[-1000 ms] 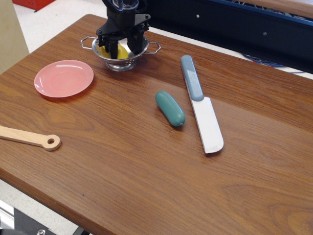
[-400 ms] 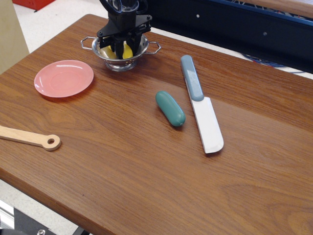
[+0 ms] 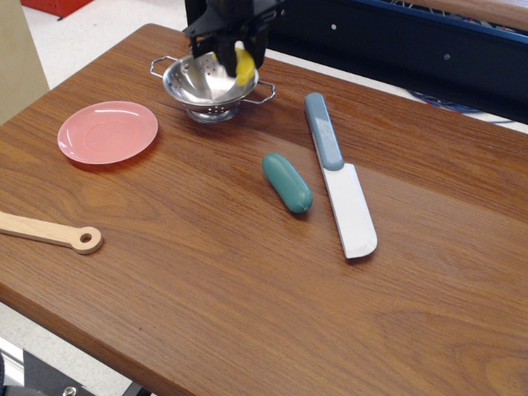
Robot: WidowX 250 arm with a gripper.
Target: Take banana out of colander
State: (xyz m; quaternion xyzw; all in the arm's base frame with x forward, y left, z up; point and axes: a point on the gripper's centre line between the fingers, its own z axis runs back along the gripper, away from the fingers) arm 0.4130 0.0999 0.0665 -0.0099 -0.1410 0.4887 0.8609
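The steel colander stands at the back of the wooden table, its bowl now showing bare metal inside. My black gripper hangs just above the colander's right rim and is shut on the yellow banana. The banana hangs from the fingers, clear of the bowl's inside, with its lower end over the right rim. The gripper's upper part runs out of the top of the frame.
A pink plate lies left of the colander. A teal capsule and a blue-handled knife lie right of centre. A wooden spoon handle lies at the left edge. A dark blue bench stands behind the table.
The gripper closed on the banana inside the colander, then rose and moved right with it. The colander shifted and turned a little on the table.
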